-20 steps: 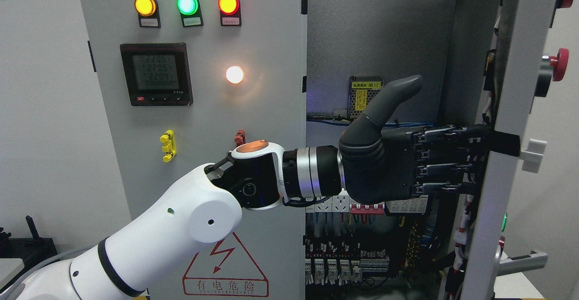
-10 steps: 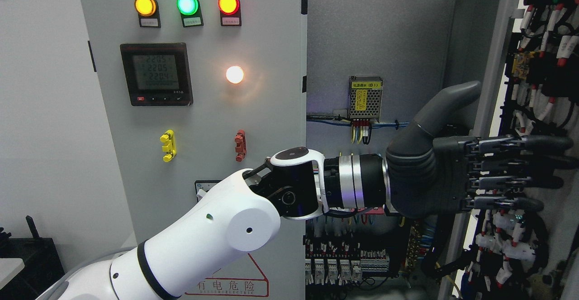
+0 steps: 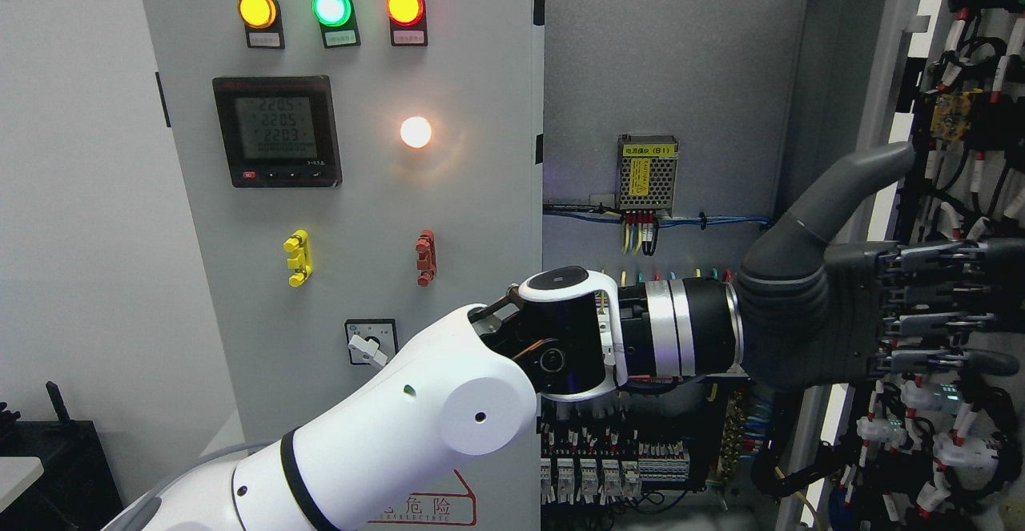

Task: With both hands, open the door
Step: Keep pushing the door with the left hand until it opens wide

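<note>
The left hand point(image 3: 849, 315) reached across from the lower left of the frame to the right side, its white forearm crossing the middle. Its four fingers point(image 3: 937, 291) were stretched out flat and side by side, pointing to the right edge of the frame, with the thumb point(image 3: 849, 191) raised up and away from them; they held nothing. The door point(image 3: 973, 219) stood swung open at the far right of the frame, and the fingertips lay over its inner face; whether they actually touched it could not be told. That inner face was crowded with black cables, white and red wire sleeves and small connectors, with a pale grey door edge point(image 3: 877, 154) running down just left of them, behind the thumb. Behind the arm, the open cabinet interior point(image 3: 673, 74) showed a grey back panel with a yellow-labelled unit point(image 3: 647, 166) in the upper middle. At the left stood the closed panel point(image 3: 360, 219), with its four lamps point(image 3: 331, 7) and a meter point(image 3: 277, 131).
</note>
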